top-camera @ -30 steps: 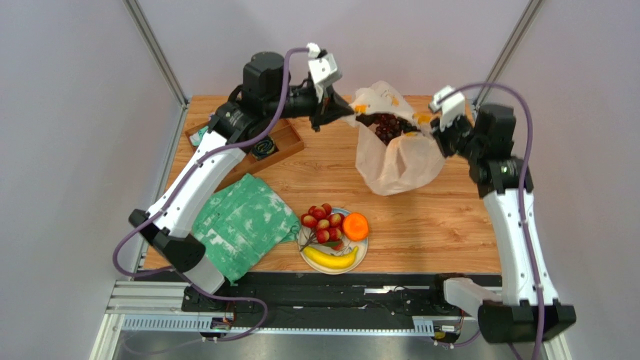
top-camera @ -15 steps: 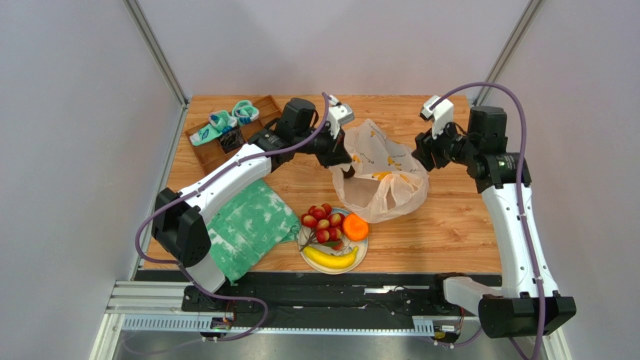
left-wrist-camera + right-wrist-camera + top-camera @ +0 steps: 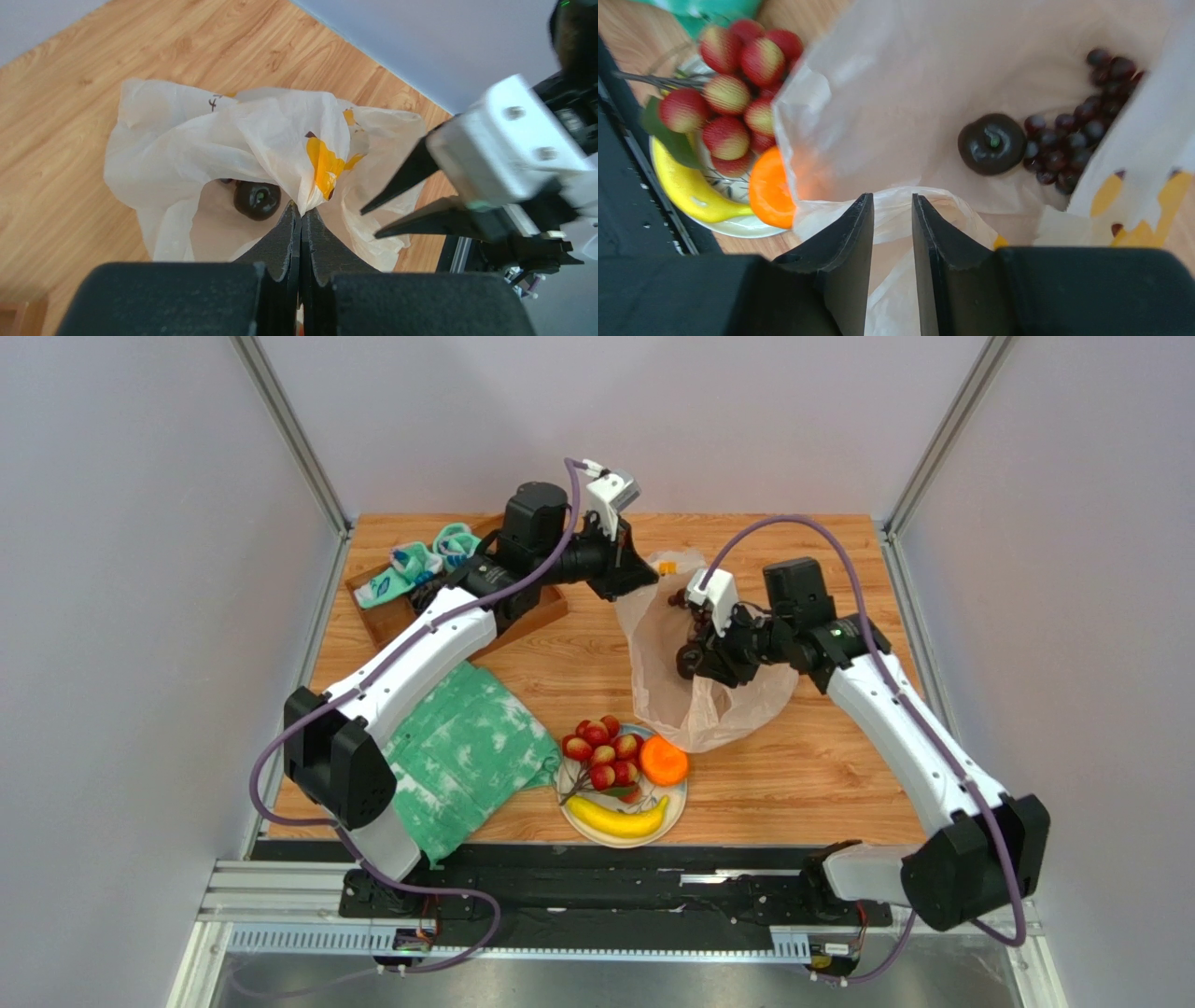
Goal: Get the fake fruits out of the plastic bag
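Inside the plastic bag [image 3: 899,84] we see a dark round fruit [image 3: 992,143] lying right beside a bunch of dark grapes [image 3: 1081,126]. Both rest on the bag's floor, so that part of the job is not yet done. The bag stands toward the back middle of the surface [image 3: 828,756], with its mouth lifted and open. Our left gripper [image 3: 302,211] is clenched on a fold of the bag's rim, close to an orange print, and holds that side up. Our right gripper [image 3: 892,204] hangs over the opposite rim with its jaws a little apart. A fold of the thin film lies by its tips, but it grasps nothing that we can make out, and it looks down onto the two fruits. Just beside the bag, toward the near edge, a plate [image 3: 624,840] already carries a cluster of red balls [image 3: 599,752], an orange [image 3: 664,758] and a banana [image 3: 615,819]. We judge the task a little past halfway, with three fruits out and two left to lift clear. Farther left lie a green cloth [image 3: 456,756] and a wooden tray [image 3: 526,609], neither part of the job.
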